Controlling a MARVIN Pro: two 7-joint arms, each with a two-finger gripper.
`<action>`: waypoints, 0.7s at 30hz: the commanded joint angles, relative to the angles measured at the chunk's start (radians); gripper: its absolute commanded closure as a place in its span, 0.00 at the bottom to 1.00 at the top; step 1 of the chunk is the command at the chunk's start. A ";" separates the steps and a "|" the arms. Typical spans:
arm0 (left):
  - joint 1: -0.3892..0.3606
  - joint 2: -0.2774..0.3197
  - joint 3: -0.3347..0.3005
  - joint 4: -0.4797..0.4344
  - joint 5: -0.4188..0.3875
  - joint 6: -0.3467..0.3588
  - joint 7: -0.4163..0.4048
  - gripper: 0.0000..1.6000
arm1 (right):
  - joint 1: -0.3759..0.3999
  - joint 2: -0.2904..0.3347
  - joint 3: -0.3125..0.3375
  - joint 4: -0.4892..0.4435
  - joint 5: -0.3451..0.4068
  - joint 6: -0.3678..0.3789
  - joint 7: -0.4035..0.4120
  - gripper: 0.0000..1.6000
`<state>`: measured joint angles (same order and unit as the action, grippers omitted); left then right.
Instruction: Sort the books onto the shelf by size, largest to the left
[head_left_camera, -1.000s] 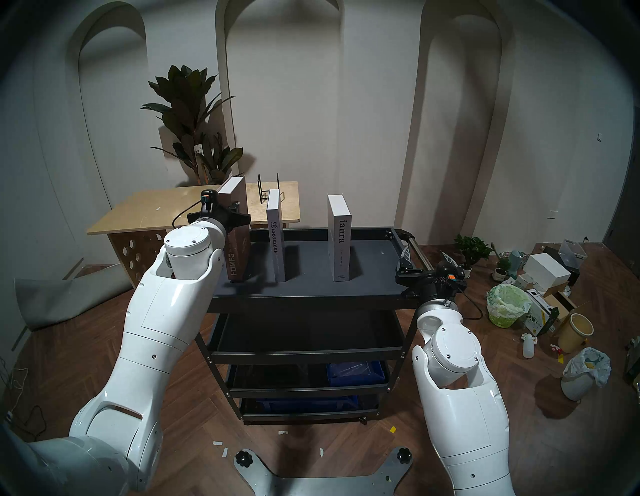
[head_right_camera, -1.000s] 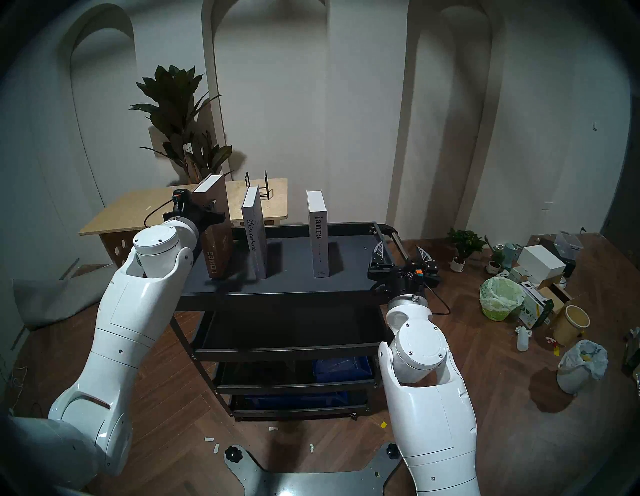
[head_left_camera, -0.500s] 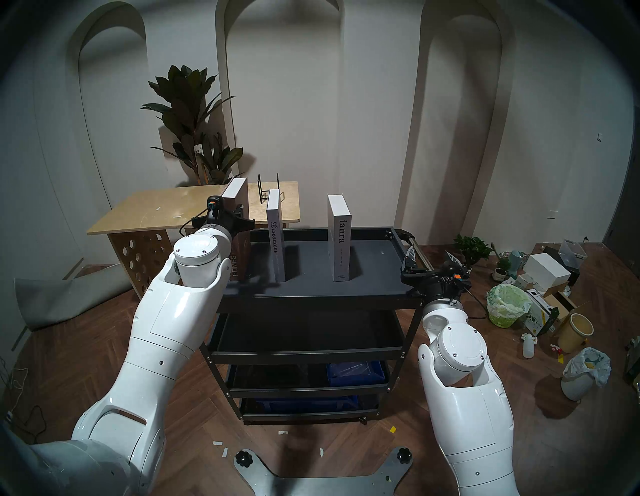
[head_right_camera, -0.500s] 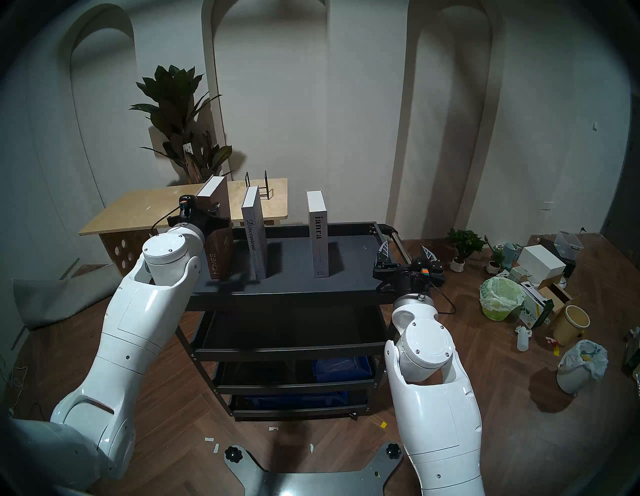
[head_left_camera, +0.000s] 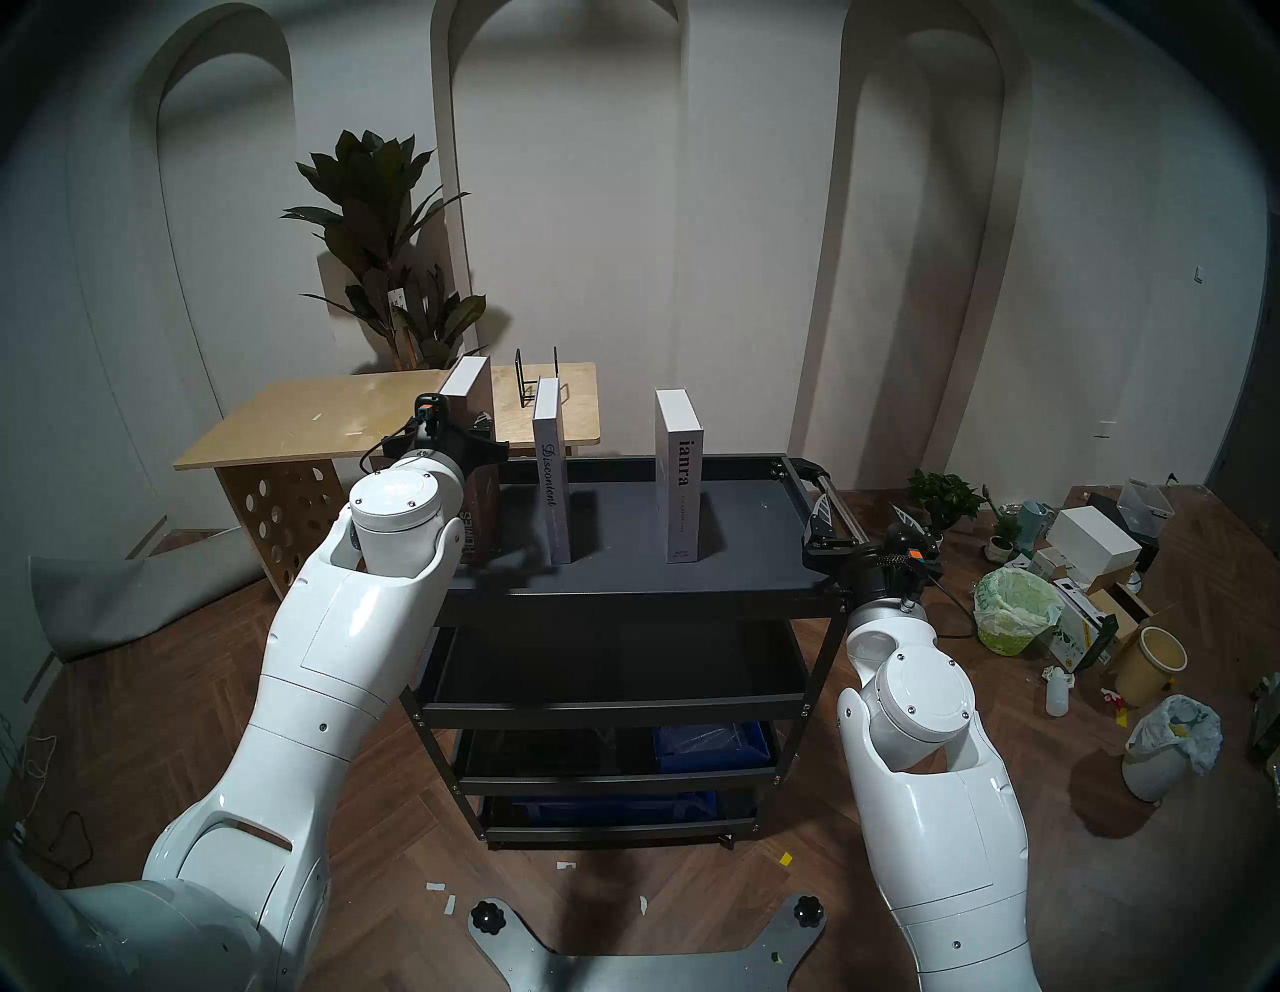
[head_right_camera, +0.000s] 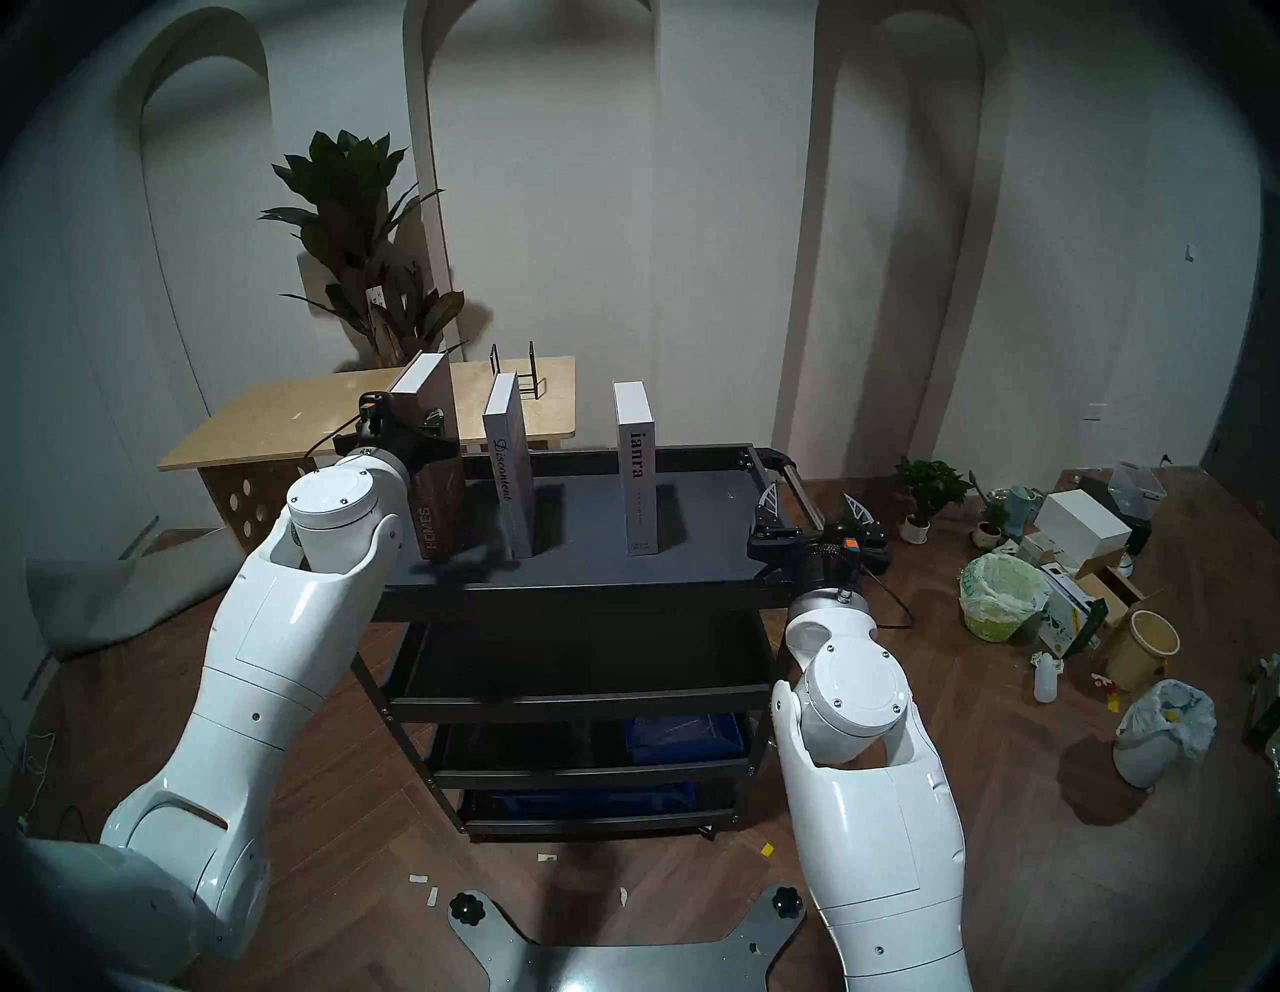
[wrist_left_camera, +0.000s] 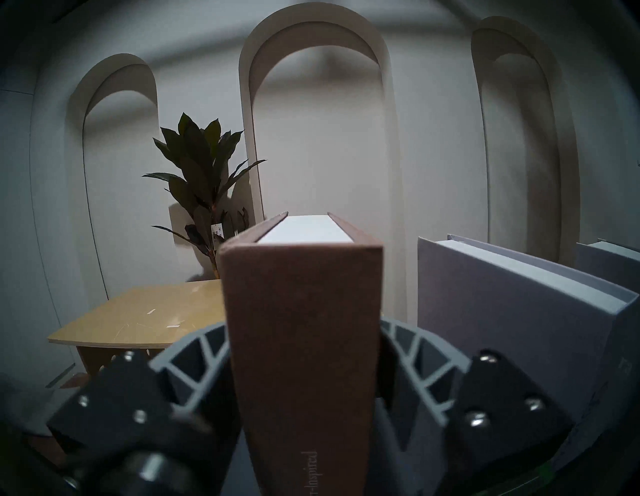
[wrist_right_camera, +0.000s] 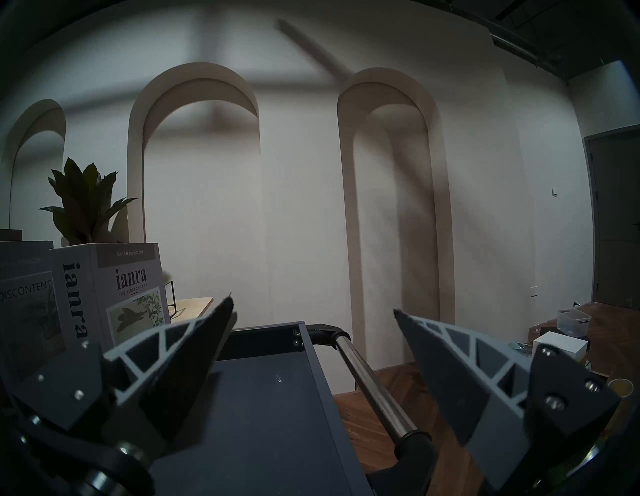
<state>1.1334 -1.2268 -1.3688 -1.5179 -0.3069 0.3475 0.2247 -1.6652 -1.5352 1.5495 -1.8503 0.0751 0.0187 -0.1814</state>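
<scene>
The dark grey shelf cart (head_left_camera: 623, 599) holds three upright books on its top tray. The brown "HOMES" book (head_left_camera: 485, 495) stands at the left end, and my left gripper (head_left_camera: 478, 433) is shut on it, one finger on each cover in the left wrist view (wrist_left_camera: 301, 346). The thin grey-lilac "Discontent" book (head_left_camera: 552, 485) stands just to its right. The white-grey "ianra" book (head_left_camera: 679, 478) stands further right. My right gripper (head_left_camera: 862, 512) is open and empty at the cart's right end, astride the chrome handle bar (wrist_right_camera: 370, 381).
A plywood table with round holes (head_left_camera: 332, 415) stands behind the cart's left end, with a black wire stand (head_left_camera: 537, 381) and a plant (head_left_camera: 388, 242). Boxes, bins and pots (head_left_camera: 1011, 609) litter the floor on the right. A blue bin (head_left_camera: 706, 745) sits on a lower tier.
My left arm has moved only slightly with the brown book. My right arm has shifted slightly right. The other two books have not moved.
</scene>
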 joint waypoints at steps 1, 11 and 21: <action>-0.017 0.002 -0.003 -0.014 0.000 -0.004 -0.002 0.08 | 0.020 -0.004 -0.006 -0.005 -0.002 -0.009 -0.001 0.00; -0.008 0.007 -0.006 -0.037 0.006 -0.015 0.019 0.00 | 0.030 -0.006 -0.017 -0.005 0.001 0.005 0.006 0.00; 0.040 0.023 -0.046 -0.195 0.000 -0.105 0.023 0.00 | 0.035 -0.002 -0.038 0.003 0.006 0.010 0.024 0.00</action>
<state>1.1704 -1.2113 -1.3921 -1.6128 -0.3054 0.3181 0.2557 -1.6466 -1.5376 1.5186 -1.8315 0.0799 0.0229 -0.1640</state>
